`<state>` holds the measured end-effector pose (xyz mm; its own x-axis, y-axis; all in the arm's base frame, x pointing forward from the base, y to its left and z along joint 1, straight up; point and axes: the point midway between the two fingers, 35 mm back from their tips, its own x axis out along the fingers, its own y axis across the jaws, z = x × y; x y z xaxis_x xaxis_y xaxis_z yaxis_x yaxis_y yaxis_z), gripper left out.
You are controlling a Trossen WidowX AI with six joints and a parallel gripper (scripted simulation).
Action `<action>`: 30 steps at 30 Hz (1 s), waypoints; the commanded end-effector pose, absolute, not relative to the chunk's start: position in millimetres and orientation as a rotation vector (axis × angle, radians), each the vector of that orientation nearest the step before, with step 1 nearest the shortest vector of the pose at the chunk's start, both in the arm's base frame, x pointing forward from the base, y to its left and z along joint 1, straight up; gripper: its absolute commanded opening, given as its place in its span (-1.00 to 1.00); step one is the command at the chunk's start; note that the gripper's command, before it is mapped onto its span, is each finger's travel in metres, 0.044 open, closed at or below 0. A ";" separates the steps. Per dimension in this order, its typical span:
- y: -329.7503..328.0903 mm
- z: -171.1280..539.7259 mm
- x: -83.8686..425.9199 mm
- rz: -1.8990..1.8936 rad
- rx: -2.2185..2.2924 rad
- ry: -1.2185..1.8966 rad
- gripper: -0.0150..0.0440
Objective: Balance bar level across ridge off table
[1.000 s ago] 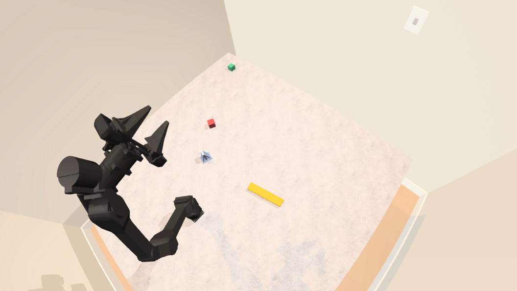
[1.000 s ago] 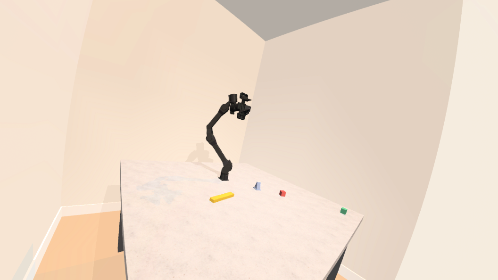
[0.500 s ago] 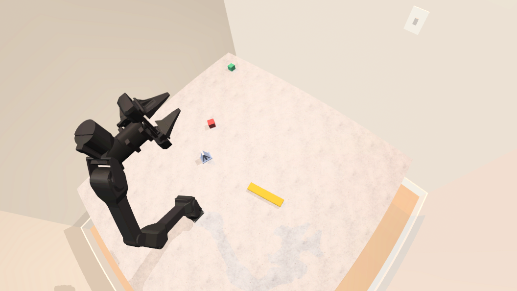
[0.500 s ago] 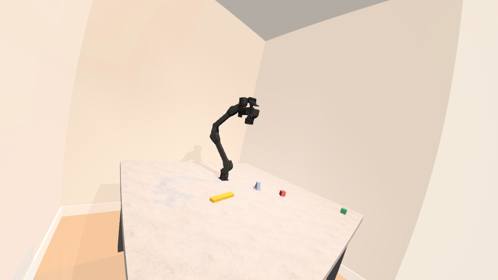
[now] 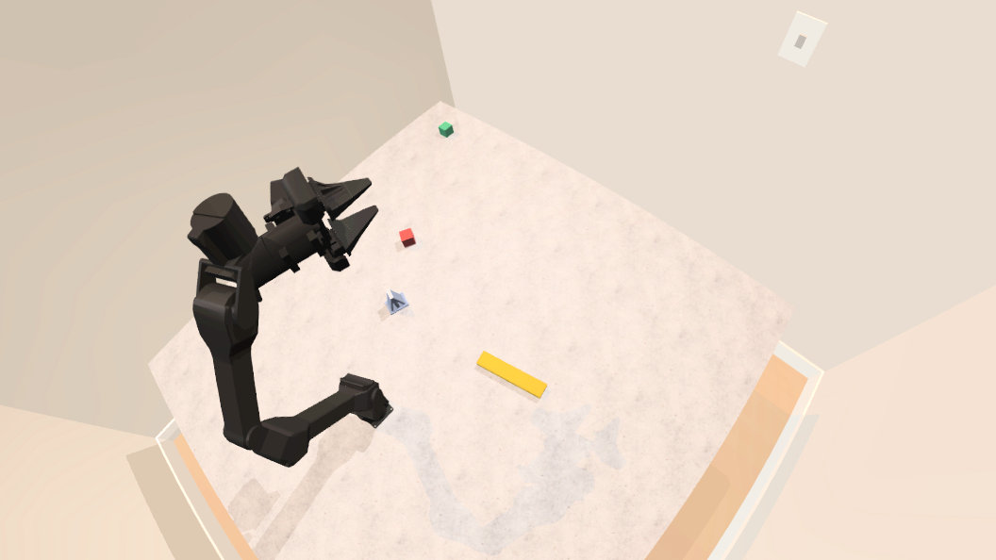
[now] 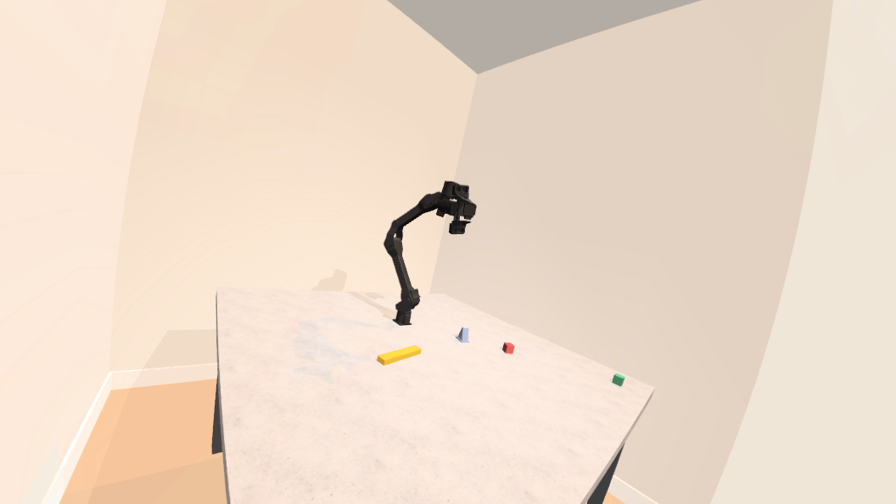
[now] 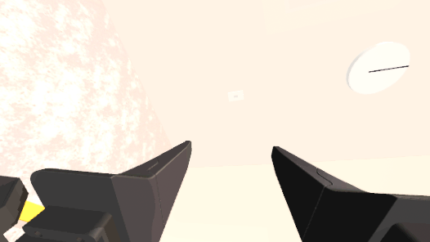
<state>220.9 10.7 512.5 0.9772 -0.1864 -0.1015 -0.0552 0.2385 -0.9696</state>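
Hovering gripper (image 5: pixel 373 194) (image 6: pixel 462 210) (image 7: pixel 230 148): raised well above the table (image 5: pixel 591 278) (image 6: pixel 376 426) (image 7: pixel 61 82), its jaws parted and nothing held between them.
Arm (image 5: pixel 237 389) (image 6: pixel 400 269): black, bent at its joints, carrying the jaws high over its foot.
Jaw direction: tips aimed out toward a wall; the wrist view shows a small pale wall plate (image 5: pixel 787 48) (image 7: pixel 231 97) between and beyond the two tips.
Yellow bar (image 5: pixel 511 374) (image 6: pixel 399 355) (image 7: pixel 32 211): lying flat on the table, lower than the jaws and well apart from them; in the top view it sits down and to the right of them. The wrist view catches only a bit of it at the lower left, beside the jaws.
Pale blue ridge (image 5: pixel 395 303) (image 6: pixel 464 335): standing on the table, lower than the jaws, below them in the top view, with no bar across it.
Red block (image 5: pixel 407 238) (image 6: pixel 507 348): on the table, a little to the right of the jaw tips and below them in the top view, touching neither.
Green block (image 5: pixel 445 129) (image 6: pixel 618 379): near a table corner, farther from the jaws than the red one, up and to the right in the top view.
White disc (image 7: pixel 368 82): on the wall, up and to the right of the jaws in the wrist view, a thin dark line on it.
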 end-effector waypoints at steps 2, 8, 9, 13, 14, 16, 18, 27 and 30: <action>12.2 492.9 243.1 -0.074 -1.242 0.283 0.58; 6.6 469.3 267.7 -0.080 -1.106 0.371 0.58; 5.1 465.1 271.8 -0.083 -1.083 0.387 0.58; -2.5 447.4 287.5 -0.097 -0.989 0.451 0.58; -4.7 442.9 291.2 -0.102 -0.965 0.467 0.58; -9.5 433.6 298.4 -0.112 -0.915 0.499 0.58; -14.9 423.7 305.2 -0.122 -0.865 0.534 0.58; -44.1 375.5 329.4 -0.186 -0.626 0.697 0.58; -55.9 360.7 334.5 -0.213 -0.586 0.748 0.58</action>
